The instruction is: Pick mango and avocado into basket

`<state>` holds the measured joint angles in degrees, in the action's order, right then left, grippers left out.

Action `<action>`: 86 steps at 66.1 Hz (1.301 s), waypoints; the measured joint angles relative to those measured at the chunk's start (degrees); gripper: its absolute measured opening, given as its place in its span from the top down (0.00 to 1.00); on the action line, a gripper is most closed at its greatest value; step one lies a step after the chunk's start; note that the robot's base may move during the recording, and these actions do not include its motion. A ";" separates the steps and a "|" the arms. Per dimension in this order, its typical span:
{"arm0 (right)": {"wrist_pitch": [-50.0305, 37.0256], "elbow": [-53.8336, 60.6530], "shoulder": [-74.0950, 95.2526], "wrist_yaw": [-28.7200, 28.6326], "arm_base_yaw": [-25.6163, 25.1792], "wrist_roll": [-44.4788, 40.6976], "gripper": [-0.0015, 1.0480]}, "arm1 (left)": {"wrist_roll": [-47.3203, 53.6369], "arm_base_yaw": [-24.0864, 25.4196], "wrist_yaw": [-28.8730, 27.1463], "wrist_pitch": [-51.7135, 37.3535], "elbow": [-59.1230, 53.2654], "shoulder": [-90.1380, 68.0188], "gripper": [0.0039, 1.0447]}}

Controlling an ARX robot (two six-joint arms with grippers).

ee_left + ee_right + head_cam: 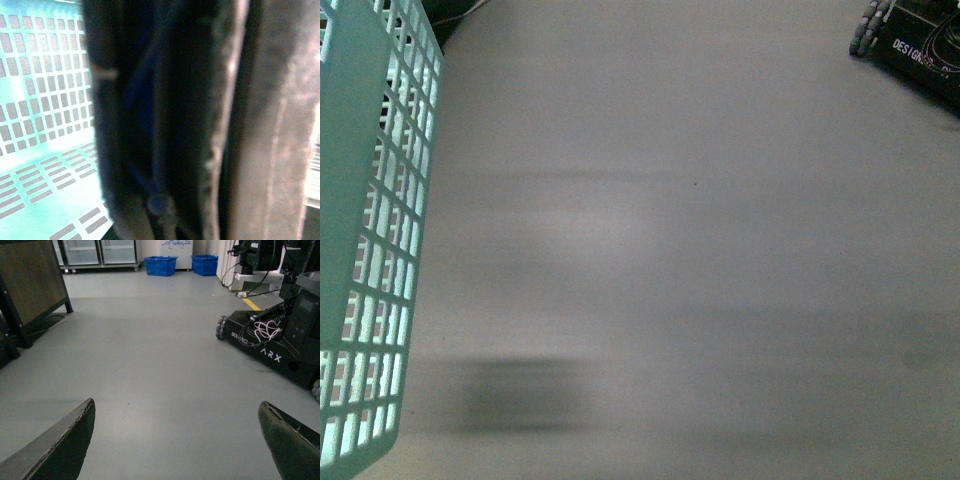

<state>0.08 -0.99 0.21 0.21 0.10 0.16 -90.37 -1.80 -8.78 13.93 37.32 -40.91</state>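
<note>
The basket is up off the grey floor at the 9 o'clock edge of the front view. It is light teal, and only one slotted wall shows, rising from the bottom edge to the top. The left wrist view is close against the same basket: a grid wall meets the slotted floor, and the part of that floor which shows is bare. A dark blurred mass fills the middle of that view, with a grey-brown band just beside it. What they are cannot be told, nor can how far the left gripper is open. The right gripper hangs over bare floor. Its two dark fingers are spread wide apart and have hold of nothing. Beyond it, another robot's black base, marked ARX, stands on the floor with white cables on top. The front view shows that base at about 1 o'clock, well apart from the basket. Far across the room are two blue crates and glass-door cabinets. A dark framed board stands off to one side.
</note>
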 joint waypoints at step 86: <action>0.00 0.00 0.02 -0.09 0.00 -0.02 0.08 | 0.13 0.04 -0.26 0.00 0.02 0.02 0.87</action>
<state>0.08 -0.99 0.23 0.12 0.10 0.14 -90.24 -1.76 -9.04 13.93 37.34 -40.88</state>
